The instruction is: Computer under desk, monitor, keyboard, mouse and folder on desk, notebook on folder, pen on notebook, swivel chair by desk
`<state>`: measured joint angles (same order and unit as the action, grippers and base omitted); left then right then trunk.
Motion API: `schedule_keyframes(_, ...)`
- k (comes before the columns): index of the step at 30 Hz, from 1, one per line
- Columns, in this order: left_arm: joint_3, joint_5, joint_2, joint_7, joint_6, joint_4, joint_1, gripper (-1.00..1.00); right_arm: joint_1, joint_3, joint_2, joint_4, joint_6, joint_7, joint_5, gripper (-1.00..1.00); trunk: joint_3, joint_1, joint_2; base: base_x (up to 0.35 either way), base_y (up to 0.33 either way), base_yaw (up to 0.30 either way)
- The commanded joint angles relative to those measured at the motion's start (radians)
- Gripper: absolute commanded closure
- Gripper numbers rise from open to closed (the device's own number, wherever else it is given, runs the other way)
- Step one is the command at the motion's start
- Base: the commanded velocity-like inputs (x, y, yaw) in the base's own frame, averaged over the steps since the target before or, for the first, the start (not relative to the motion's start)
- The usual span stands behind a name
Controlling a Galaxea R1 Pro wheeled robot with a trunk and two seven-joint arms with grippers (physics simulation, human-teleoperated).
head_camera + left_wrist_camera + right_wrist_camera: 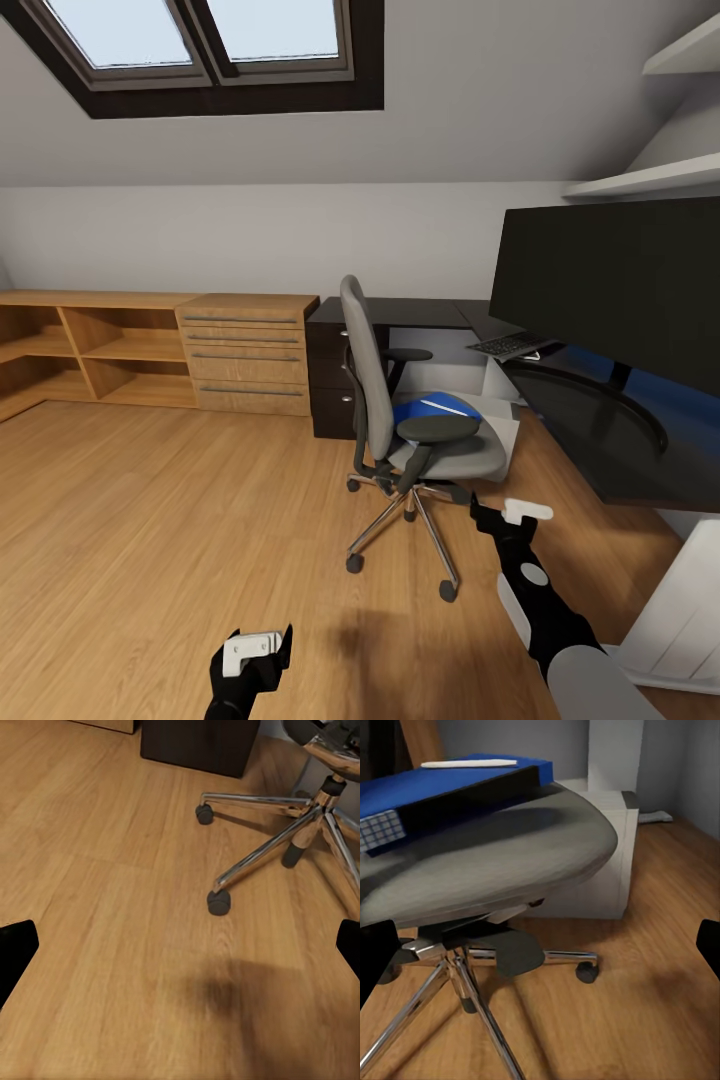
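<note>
Blue folder (432, 409) is sitting on the swivel chair (420, 440) seat; both pincers, left (255, 650) and right (510, 515), are hanging apart, empty.

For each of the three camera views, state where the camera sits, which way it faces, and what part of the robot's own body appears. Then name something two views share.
Head view: high on the robot, facing forward and down at the swivel chair, desk and monitor; both arms show, left gripper, right gripper.
Left wrist view: near the left gripper, facing down at the floor; dark fingertips at the edges.
Right wrist view: low, facing the chair seat with the folder; fingertips show.
Shared: the chair's chrome base.
</note>
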<state>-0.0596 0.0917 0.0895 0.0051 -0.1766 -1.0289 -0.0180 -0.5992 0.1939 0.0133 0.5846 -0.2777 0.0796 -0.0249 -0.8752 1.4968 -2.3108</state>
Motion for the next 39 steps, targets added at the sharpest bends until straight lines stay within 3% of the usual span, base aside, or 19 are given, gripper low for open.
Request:
schedule_keyframes(1, -0.002, 0.010, 0.000, 0.001, -0.003, 0.003, 0.000, -1.00, -0.001, 0.004, 0.001, 0.000, -0.003, 0.000, -0.003, -1.00, -0.001, 0.000, 0.000, 0.000, 0.000, 0.000)
schedule_keyframes(10, 0.000, 0.011, -0.001, 0.001, -0.003, 0.017, 0.000, -1.00, 0.000, 0.006, -0.002, 0.003, -0.006, -0.001, 0.003, -1.00, -0.001, 0.000, 0.000, 0.000, 0.000, 0.000)
schedule_keyframes(19, 0.000, 0.011, -0.001, 0.001, -0.003, 0.018, 0.000, -1.00, 0.001, 0.039, -0.006, 0.009, -0.010, -0.005, 0.027, -1.00, -0.001, 0.000, 0.000, 0.000, 0.000, 0.000)
schedule_keyframes(25, 0.000, 0.011, -0.001, 0.001, -0.003, 0.019, 0.000, -1.00, 0.001, 0.041, -0.006, 0.010, -0.010, -0.010, 0.051, -1.00, -0.001, 0.000, 0.000, 0.000, 0.000, 0.000)
schedule_keyframes(39, 0.001, 0.011, -0.002, 0.001, -0.003, 0.020, 0.000, -1.00, 0.001, 0.040, 0.003, 0.012, -0.011, -0.009, 0.055, -1.00, 0.001, 0.000, 0.000, 0.000, 0.000, -0.041)
